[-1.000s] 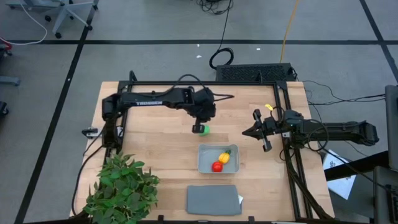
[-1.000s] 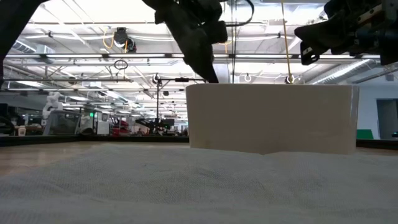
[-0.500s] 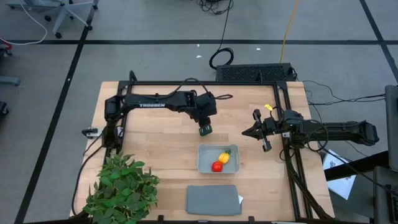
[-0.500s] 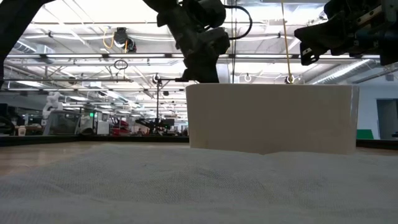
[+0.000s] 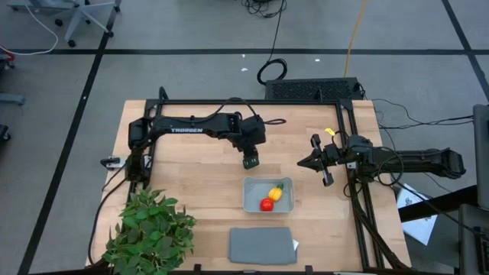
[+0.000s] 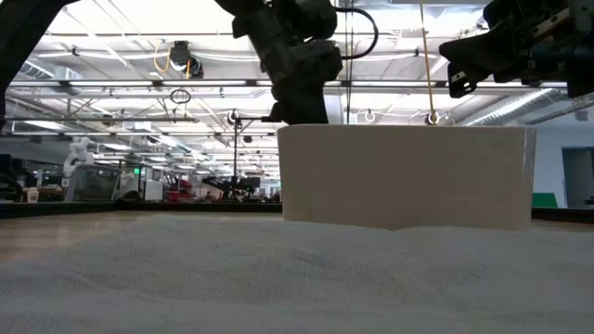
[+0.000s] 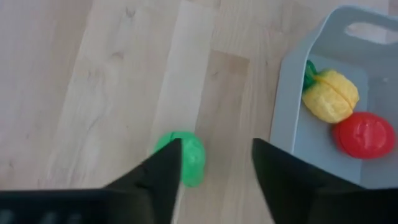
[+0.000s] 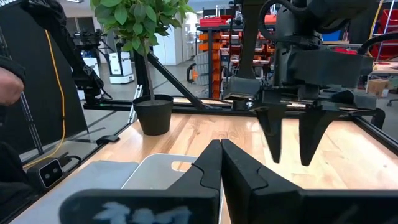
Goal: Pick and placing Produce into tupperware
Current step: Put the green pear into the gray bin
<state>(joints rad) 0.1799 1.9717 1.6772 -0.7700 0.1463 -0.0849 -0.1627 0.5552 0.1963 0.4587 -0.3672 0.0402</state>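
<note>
The green round toy point(image 7: 186, 158) lies on the wood just outside the tupperware point(image 7: 283, 121). It is partly behind one finger of my left gripper point(image 7: 217, 146), not in the gap between the fingers. That gripper point(image 5: 250, 161) is open and points down over the toy, behind the tupperware's far-left corner point(image 5: 246, 183). I cannot tell whether it touches the toy. Inside the tupperware lie the yellow toy with a green tip point(image 5: 276, 193) and the red round toy point(image 5: 266, 204). My right gripper point(image 5: 303, 162) is shut and waits raised near the table's right side.
The flat grey cloth point(image 5: 262, 245) lies near the front edge, in front of the tupperware. A leafy plant point(image 5: 149, 229) fills the near-left corner. Bare wood stretches left of my left gripper. In the low view a pale wall point(image 6: 404, 176) hides the left fingertips.
My left gripper has moved a little lower and toward the table's front and turned, and now points down at a slant over the green toy. The toy showed beside the gripper from above and is now mostly covered by it. It has not visibly moved.
</note>
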